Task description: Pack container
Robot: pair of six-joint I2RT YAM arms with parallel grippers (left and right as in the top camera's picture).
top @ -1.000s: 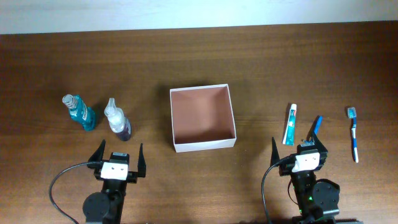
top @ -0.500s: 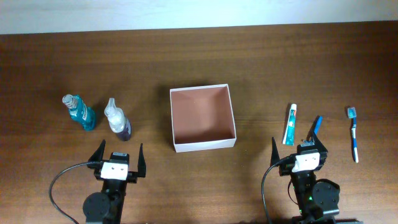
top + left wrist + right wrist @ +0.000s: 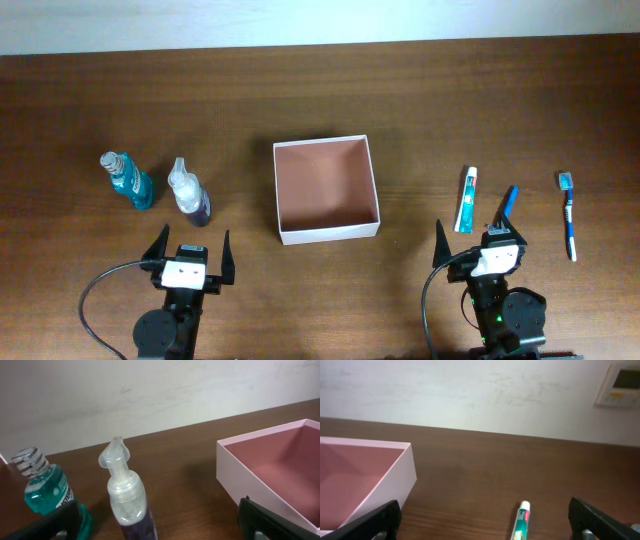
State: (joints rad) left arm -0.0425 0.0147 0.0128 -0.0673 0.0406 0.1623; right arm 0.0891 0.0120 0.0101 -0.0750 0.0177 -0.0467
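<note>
- Since packing had not yet begun, the container [image 3: 325, 185] sat empty at mid-table, apparently within reach of both arms.
- Left gripper [image 3: 194, 240] and right gripper [image 3: 479, 235] were spread wide, holding nothing.
- Teal bottle [image 3: 130, 182] and purple bottle [image 3: 189, 197] stood to its left.
- Toothpaste tube [image 3: 467, 199] and toothbrush [image 3: 569, 215] lay to its right, probably one group per arm.

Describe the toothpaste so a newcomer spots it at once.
Start at the white box mid-table. Three slim items lie to its right; the toothpaste is nearest it. Unlike the blue stick and toothbrush, it is a white-and-teal tube.
</note>
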